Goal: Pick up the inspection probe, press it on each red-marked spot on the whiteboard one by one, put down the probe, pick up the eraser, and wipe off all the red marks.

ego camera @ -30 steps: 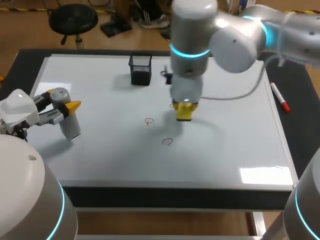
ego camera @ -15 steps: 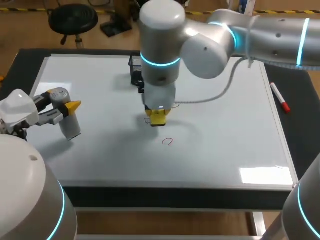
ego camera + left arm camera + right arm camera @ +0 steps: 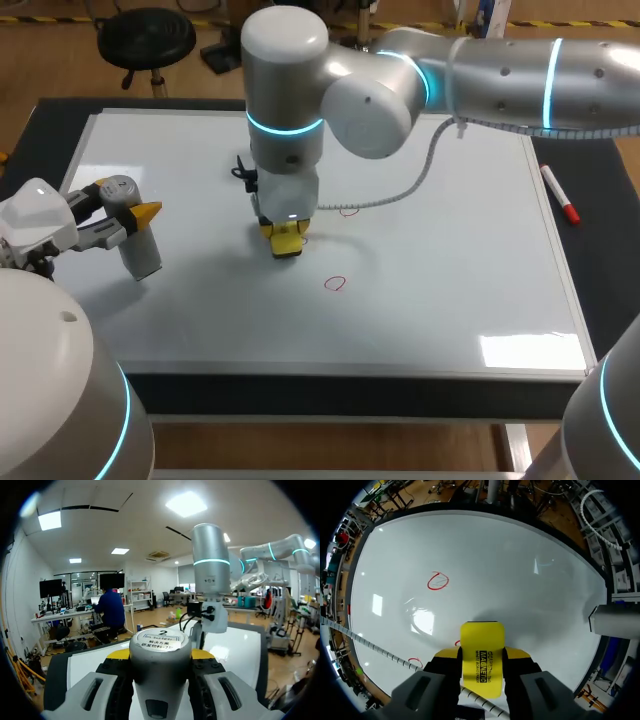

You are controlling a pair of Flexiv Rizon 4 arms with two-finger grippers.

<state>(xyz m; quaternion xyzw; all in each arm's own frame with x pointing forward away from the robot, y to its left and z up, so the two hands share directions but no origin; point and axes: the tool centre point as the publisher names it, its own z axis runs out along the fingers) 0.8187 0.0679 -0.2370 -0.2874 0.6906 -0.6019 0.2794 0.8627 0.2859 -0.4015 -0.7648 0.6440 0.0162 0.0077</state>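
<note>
On the whiteboard [image 3: 450, 290], my right gripper [image 3: 285, 236] is shut on the yellow eraser [image 3: 286, 243], which is held down at the board left of centre. A trace of a red mark [image 3: 456, 643] shows right at the eraser's [image 3: 481, 659] edge. Another red mark [image 3: 335, 284] lies nearer the front, and a third [image 3: 349, 210] just right of the right arm. Over the board's left side, my left gripper [image 3: 128, 216] is shut on the grey inspection probe [image 3: 140, 250], whose labelled round end [image 3: 160, 645] sits between the fingers.
A red marker pen [image 3: 560, 195] lies off the board's right edge. My right arm [image 3: 400, 80] stretches from the right across the back half of the board and hides what stands behind it. Its cable [image 3: 400, 190] hangs over the board.
My right arm has swept left across the board with the eraser, from the right-hand mark to the mark left of centre, and now hides the black mesh holder. The left arm has not moved.
</note>
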